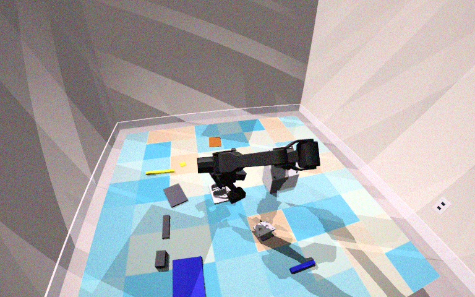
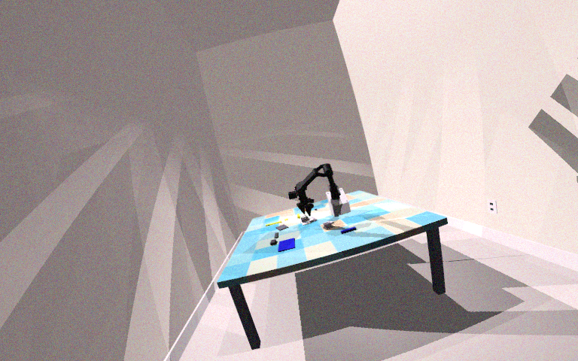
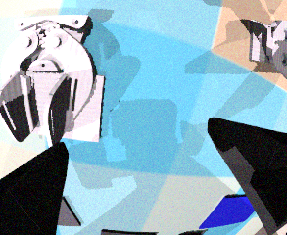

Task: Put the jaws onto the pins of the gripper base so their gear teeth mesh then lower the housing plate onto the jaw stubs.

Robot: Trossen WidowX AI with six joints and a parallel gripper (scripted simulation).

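The white gripper base [image 1: 221,200] [image 3: 92,128] lies on the table below and beside my hand. The left jaw [image 3: 17,114] and right jaw [image 3: 59,114] are on it, side by side with dark shaded inner parts. Their toothed ends meet near two round stubs at the top in the wrist view; exact meshing is hard to tell. The housing plate [image 1: 264,229] [image 2: 328,225] [image 3: 281,48], light with two holes, is apart from the base on an orange-toned tile. My gripper [image 1: 229,191] [image 3: 138,137] is open and empty, its fingers wide apart above the table, beside the base.
A grey slab [image 1: 175,195], grey bar [image 1: 166,226] and grey block [image 1: 161,258] lie left. A blue slab [image 1: 187,276] and blue bar [image 1: 302,266] are nearer the front. A yellow bar [image 1: 159,171], yellow piece [image 1: 183,164] and orange square [image 1: 214,142] lie farther back.
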